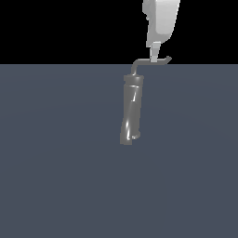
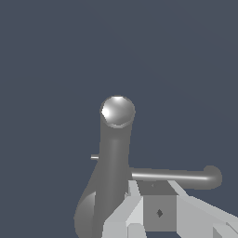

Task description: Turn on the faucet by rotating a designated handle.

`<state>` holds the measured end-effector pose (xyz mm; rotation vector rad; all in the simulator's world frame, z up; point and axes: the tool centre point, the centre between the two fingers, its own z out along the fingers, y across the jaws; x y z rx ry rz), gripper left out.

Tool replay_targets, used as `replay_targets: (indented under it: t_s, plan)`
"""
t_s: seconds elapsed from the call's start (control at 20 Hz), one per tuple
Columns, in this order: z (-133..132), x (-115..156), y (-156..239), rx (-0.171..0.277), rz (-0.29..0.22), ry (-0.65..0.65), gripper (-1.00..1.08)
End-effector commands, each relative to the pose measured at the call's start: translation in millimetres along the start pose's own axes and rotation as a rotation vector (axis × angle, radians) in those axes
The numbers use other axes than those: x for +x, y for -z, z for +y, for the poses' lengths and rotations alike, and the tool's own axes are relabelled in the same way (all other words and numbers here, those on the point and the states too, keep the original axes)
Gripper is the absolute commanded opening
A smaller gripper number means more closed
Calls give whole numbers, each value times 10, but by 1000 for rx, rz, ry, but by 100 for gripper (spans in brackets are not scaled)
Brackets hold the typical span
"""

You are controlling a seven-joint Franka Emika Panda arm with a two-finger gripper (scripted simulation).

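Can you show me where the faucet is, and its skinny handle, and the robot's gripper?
faucet (image 1: 131,111): exterior view, middle of its shiny grey body.
handle (image 1: 144,61): exterior view, on the thin bar above the body.
gripper (image 1: 155,58): exterior view, at the white fingertip meeting the bar.

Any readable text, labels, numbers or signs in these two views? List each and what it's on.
None: neither view shows any text, number or brand.
Tall shiny grey metal faucet body: bare, highlights only.
Thin grey bent metal handle rod: bare.
White robot hand: no lettering; the wrist view shows one small dark diamond mark on its grey block, a shape, not a character.
Flat blue-grey floor: unmarked.
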<state>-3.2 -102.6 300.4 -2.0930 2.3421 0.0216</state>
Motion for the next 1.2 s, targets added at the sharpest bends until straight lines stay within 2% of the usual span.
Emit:
replay_targets:
  t_s: [0.0,1.15]
  plan:
    - [-98,77,-1,8,3,-11,-100]
    - [-611,373,7,10,9,-51,-100]
